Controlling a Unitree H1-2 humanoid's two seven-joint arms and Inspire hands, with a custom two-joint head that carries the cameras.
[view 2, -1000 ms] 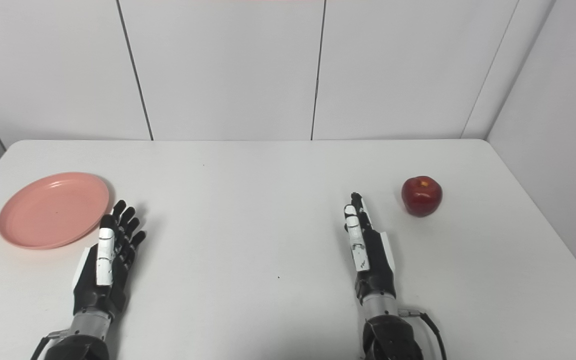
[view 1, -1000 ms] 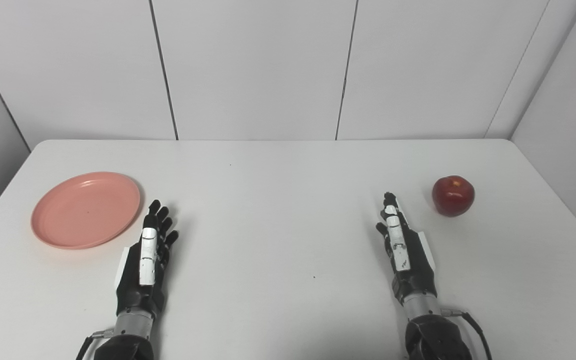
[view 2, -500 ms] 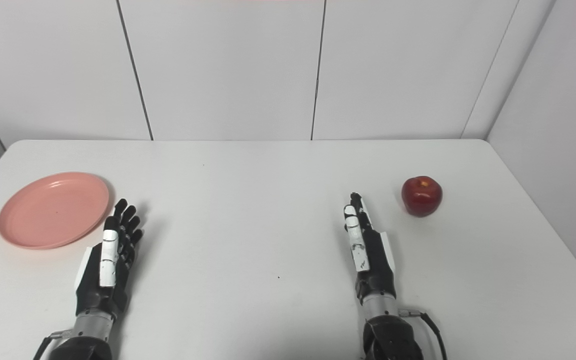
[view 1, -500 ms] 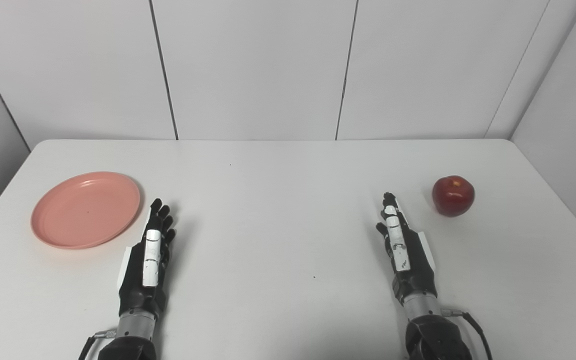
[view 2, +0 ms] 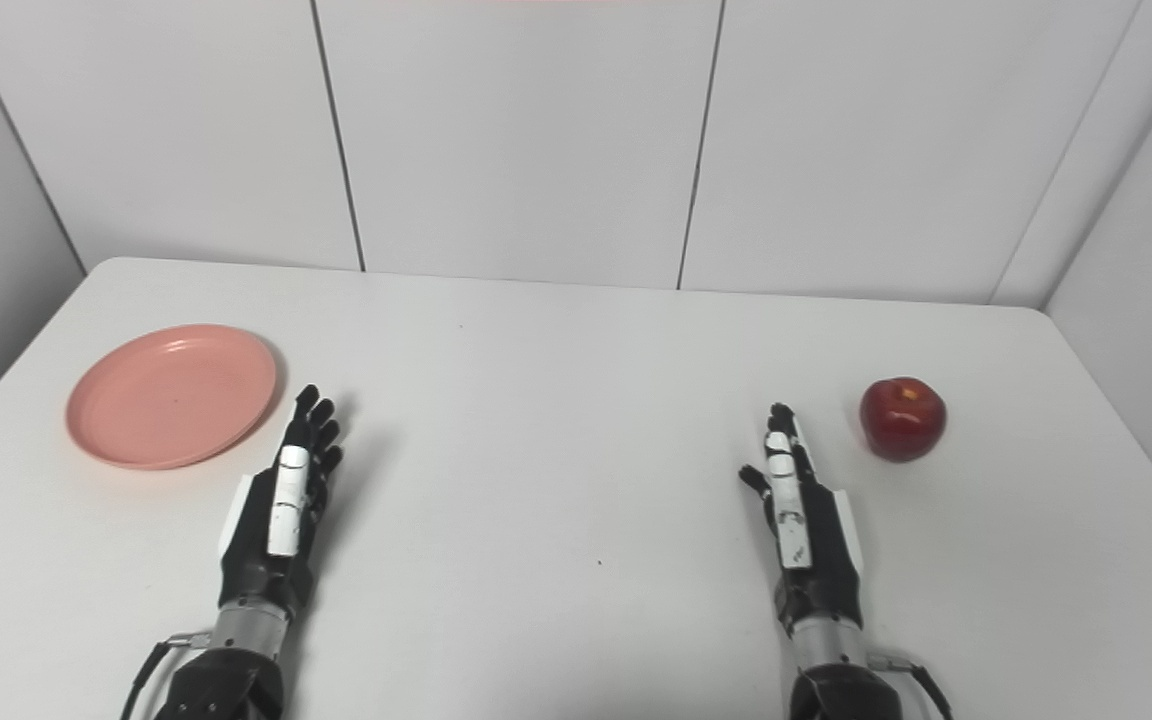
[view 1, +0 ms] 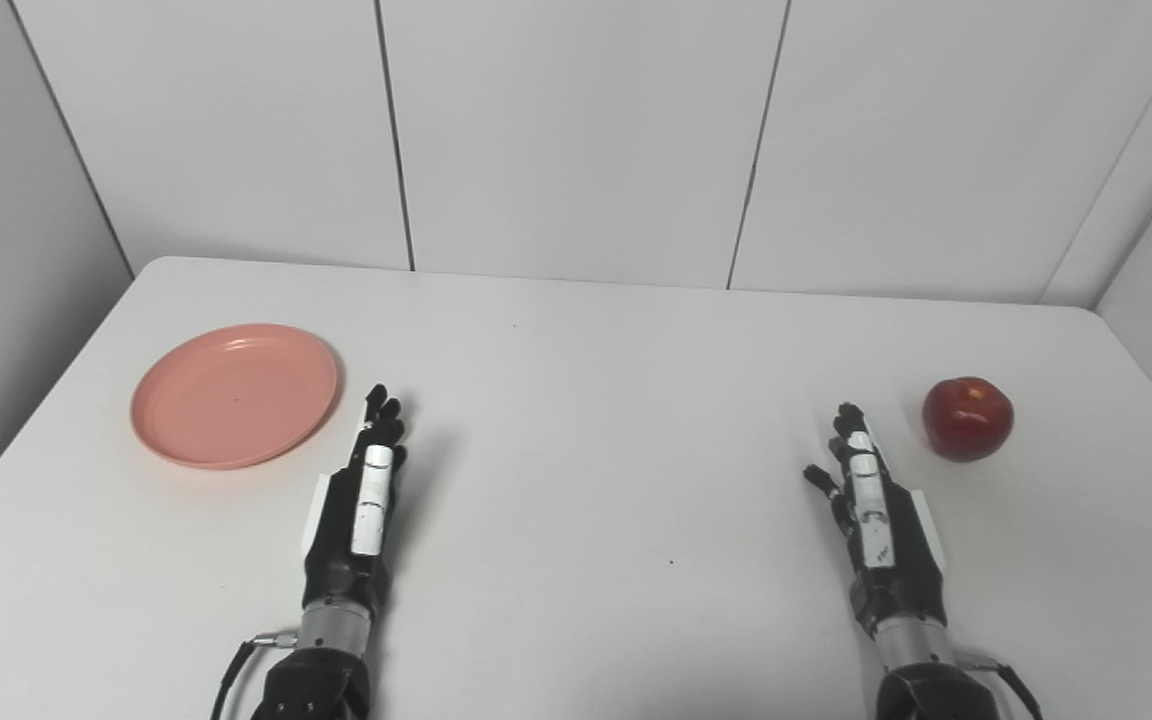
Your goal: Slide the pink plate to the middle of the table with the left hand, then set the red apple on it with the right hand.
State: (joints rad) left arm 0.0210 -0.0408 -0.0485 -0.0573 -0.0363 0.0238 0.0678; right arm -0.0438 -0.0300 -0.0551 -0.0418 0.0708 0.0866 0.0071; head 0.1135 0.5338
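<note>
A pink plate [view 1: 234, 395] lies flat on the white table [view 1: 596, 440] at its left side. My left hand [view 1: 356, 505] rests just right of the plate's near edge, fingers stretched out and holding nothing, not touching the plate. A red apple [view 1: 967, 418] stands upright near the table's right edge. My right hand [view 1: 876, 515] lies a short way left of the apple and nearer to me, flat with fingers extended, holding nothing. Both are seen again in the right eye view: left hand [view 2: 281, 510], right hand [view 2: 801, 520].
White wall panels [view 1: 576, 130] close off the table's far edge and both sides. The table's left edge [view 1: 26, 440] runs close to the plate, and the right edge passes just beyond the apple.
The whole picture has shifted right and tilted slightly down at its right side, so the camera has turned. My left hand's fingers have drawn closer together. Plate, apple and right hand keep their places on the table.
</note>
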